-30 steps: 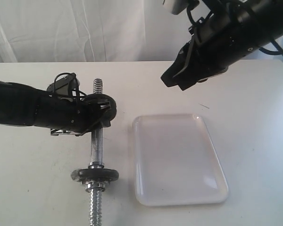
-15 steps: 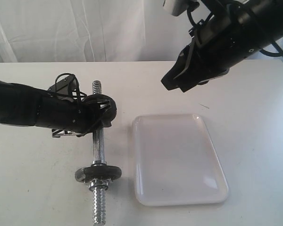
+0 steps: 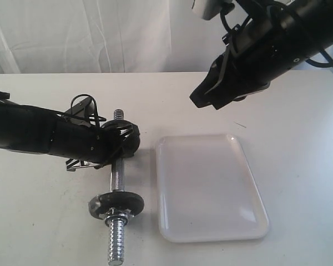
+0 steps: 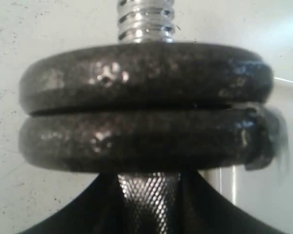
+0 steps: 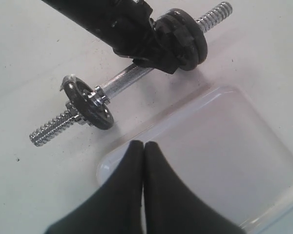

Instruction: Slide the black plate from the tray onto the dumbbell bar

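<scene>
The dumbbell bar (image 3: 117,178) lies left of the white tray (image 3: 211,188), which holds nothing. My left gripper (image 3: 120,148) is shut on the bar's knurled middle (image 4: 149,192). Just beyond its fingers the black plate (image 4: 146,73) sits on the bar, pressed against a second black disc (image 4: 136,141), with the threaded end (image 4: 145,22) sticking out past them. In the right wrist view this pair is the black plate (image 5: 188,41). Another black disc (image 3: 115,204) with a chrome nut sits near the bar's other end. My right gripper (image 5: 144,144) hangs shut and empty above the tray's far edge.
The right arm (image 3: 266,50) reaches in high from the upper right. The left arm (image 3: 39,136) lies low across the white table (image 3: 299,138) from the left edge. A white curtain (image 3: 100,33) hangs behind the table.
The left gripper and the bar's far end have sunk towards the table top. The bar's near tip has come into view. The right arm has barely moved.
</scene>
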